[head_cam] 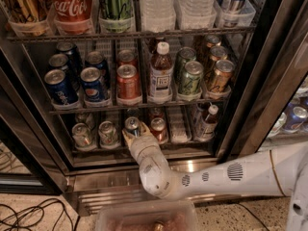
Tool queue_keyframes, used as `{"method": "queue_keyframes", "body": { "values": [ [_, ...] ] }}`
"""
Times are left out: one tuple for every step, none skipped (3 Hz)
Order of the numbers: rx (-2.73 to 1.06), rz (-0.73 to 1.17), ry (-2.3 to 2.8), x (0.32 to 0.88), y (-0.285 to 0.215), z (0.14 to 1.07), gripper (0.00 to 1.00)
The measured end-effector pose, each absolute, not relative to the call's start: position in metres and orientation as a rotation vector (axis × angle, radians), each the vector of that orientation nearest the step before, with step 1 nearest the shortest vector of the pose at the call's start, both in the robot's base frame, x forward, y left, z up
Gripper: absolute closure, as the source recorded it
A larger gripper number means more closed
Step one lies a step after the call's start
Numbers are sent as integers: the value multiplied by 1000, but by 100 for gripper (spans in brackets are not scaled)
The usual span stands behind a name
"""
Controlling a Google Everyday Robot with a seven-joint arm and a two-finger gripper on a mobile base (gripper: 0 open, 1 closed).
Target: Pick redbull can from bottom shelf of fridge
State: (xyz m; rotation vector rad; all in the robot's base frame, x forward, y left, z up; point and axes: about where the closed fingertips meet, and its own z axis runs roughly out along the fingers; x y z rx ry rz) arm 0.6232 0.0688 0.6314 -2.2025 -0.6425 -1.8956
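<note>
Blue-silver redbull can [132,125] stands on the bottom shelf [177,130]; we see the gripper [134,132] closed around it.

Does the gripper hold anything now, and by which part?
Yes: the gripper holds the lower part of the redbull can on the bottom shelf.
</note>
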Motion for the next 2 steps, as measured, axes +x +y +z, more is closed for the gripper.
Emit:
{"method": "queue_keyframes", "body": {
  "values": [
    [-2196,-1893,-644,621,70,634,100],
    [-2199,-1865,-634,613,70,631,100]
  ]
}}
